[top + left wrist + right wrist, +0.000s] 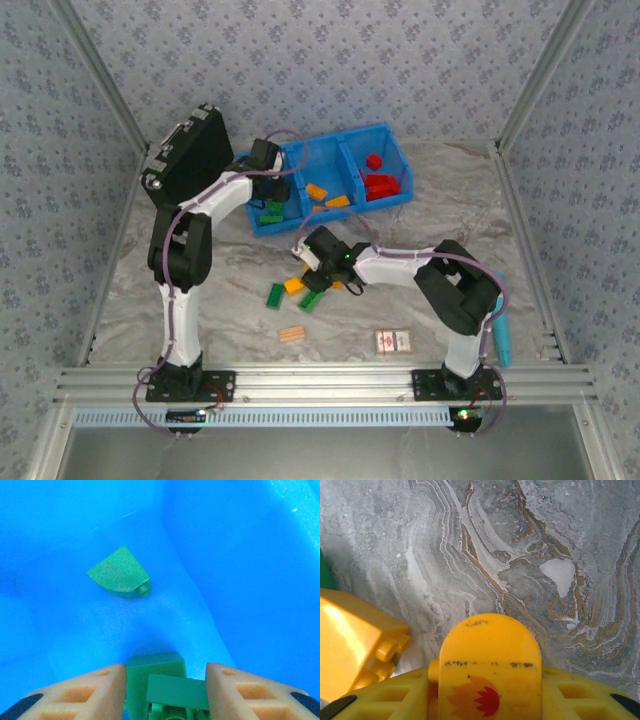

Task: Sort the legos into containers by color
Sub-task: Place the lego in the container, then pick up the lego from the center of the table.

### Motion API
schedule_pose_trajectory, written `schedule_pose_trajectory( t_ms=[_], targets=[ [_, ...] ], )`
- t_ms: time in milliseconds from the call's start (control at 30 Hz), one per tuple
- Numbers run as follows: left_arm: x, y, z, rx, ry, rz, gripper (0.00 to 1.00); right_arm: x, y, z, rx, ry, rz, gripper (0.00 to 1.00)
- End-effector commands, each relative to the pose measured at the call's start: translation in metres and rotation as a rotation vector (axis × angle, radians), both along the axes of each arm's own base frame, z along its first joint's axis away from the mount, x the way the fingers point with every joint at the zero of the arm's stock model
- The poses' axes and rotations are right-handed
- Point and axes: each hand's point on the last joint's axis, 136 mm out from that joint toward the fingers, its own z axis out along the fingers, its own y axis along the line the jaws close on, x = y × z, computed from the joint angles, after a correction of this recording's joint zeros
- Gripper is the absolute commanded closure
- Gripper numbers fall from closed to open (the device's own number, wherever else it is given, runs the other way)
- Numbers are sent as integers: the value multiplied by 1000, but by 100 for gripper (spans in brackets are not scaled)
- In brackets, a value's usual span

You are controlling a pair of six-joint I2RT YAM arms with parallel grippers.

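The blue containers (pixel 300 150) stand at the back centre, with green legos (pixel 270 213) in the left bin, orange-yellow ones (pixel 318 192) in the middle and red ones (pixel 378 180) on the right. My left gripper (pixel 270 190) reaches down into the left bin. Its fingers (pixel 95 690) stand slightly open around a green lego (pixel 165 682), and a green wedge lego (pixel 120 575) lies on the bin floor beyond. My right gripper (pixel 318 262) is low over the table, closing on an orange-yellow lego (pixel 490 670) with a rounded top and a flame print.
Loose legos lie by the right gripper: a green one (pixel 274 294), an orange one (pixel 294 285) and another green one (pixel 312 300); a yellow brick (pixel 350 645) is close on its left. A tan ridged piece (pixel 291 334), a white card (pixel 393 341) and a black case (pixel 190 150) are nearby.
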Motion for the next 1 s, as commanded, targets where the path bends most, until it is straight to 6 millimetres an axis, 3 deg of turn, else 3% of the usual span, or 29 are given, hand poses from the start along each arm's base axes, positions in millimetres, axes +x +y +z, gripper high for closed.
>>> schedule_pose_trajectory(
  t_ms=[0, 167, 333, 600, 767, 967],
  targets=[
    [-8, 1, 44, -25, -58, -33, 54, -2, -1, -10, -29, 22, 13, 56],
    [-30, 5, 78, -41, -97, -71, 54, 1, 0, -7, -31, 12, 14, 60],
    [-75, 16, 94, -35, -108, -126, 54, 10, -2, 2, -40, -23, -6, 63],
    [-159, 47, 95, 14, -147, -208, 55, 18, 0, 25, 3, -48, -7, 66],
    [-199, 45, 91, -38, -218, -302, 51, 41, -2, 62, 73, -92, -40, 66],
    [-224, 29, 72, -125, -179, -386, 50, 80, -9, 108, 138, -165, -71, 66]
  ],
)
